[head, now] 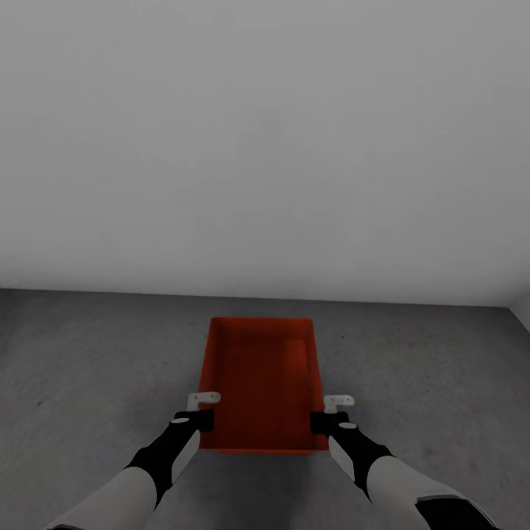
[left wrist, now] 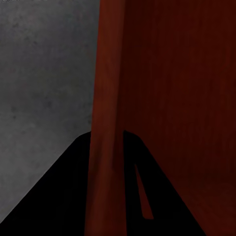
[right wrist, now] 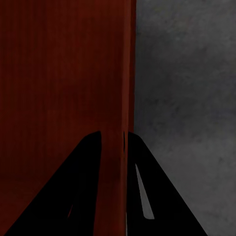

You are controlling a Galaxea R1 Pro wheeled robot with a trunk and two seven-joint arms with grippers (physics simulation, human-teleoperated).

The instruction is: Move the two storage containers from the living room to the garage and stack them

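Wall [head: 265, 147]: plain pale grey.
Floor [head: 96, 353]: dark concrete, garage.
Container [head: 259, 379]: near wall, between both arms.
Left gripper [head: 202, 409]: clamped on left side wall.
Right gripper [head: 333, 412]: clamped on right side wall.
Advice: lower level, release both together.

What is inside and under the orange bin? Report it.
The orange bin is empty: only its bare bottom shows inside. Grey concrete floor surrounds it. What lies directly beneath is covered by the bin itself. Each tool, left and right, pinches a side wall.
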